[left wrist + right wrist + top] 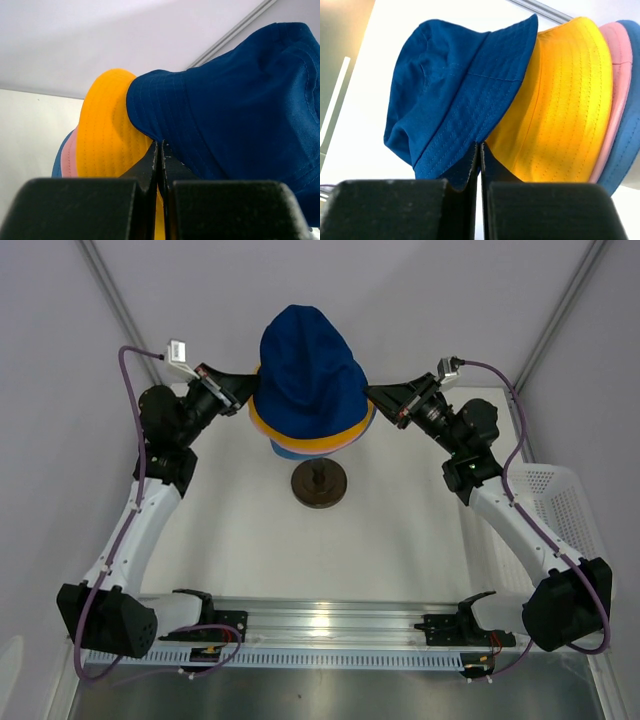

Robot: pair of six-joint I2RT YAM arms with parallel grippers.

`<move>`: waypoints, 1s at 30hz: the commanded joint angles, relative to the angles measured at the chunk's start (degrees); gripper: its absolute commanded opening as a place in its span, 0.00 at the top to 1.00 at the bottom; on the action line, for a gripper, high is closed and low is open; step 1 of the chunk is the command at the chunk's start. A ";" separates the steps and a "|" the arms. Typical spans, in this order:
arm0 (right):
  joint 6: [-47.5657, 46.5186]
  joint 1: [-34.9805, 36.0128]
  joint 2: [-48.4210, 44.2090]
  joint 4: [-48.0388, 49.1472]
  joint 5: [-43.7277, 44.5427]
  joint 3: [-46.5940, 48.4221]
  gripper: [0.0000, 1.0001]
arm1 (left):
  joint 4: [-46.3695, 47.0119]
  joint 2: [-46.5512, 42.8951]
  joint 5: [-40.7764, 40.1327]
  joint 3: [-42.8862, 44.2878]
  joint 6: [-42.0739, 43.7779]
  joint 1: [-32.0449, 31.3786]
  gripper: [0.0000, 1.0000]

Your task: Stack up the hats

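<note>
The navy blue hat (305,365) rides on top of the stacked hats, above the dark brown round base (320,483). Under it show the brims of the yellow-orange hat (565,110), the pink hat (615,75) and the light blue hat (627,145). My left gripper (248,400) is shut on the navy hat's (235,100) left brim edge, tips (160,145) right against the yellow-orange hat (105,130). My right gripper (372,397) is shut on the navy hat's (455,90) right brim edge (480,146). The hats hide the head form.
A white mesh basket (560,500) stands at the right edge of the table, beside the right arm. A metal rail (320,625) runs along the near edge between the arm bases. Slanted frame poles rise at the back corners.
</note>
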 commanded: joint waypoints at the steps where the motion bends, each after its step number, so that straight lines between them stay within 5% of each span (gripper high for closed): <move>1: -1.31 0.21 -0.37 3.29 0.30 0.27 1.00 | -0.26 -3.85 -0.07 -2.29 2.28 -1.13 0.99; 11: -22.76 -4.09 2.52 -2.43 1.19 -2.54 1.00 | -4.21 -11.86 -9.82 -8.27 9.12 -1.04 0.99; 17: -23.99 -5.85 8.67 -1.20 -0.49 1.31 1.00 | -9.38 -12.39 -14.39 -7.75 10.98 -1.04 0.99; 30: -27.16 -6.47 22.57 -15.78 -7.95 17.85 1.00 | -20.38 -10.90 -16.34 -9.85 8.34 -1.13 0.99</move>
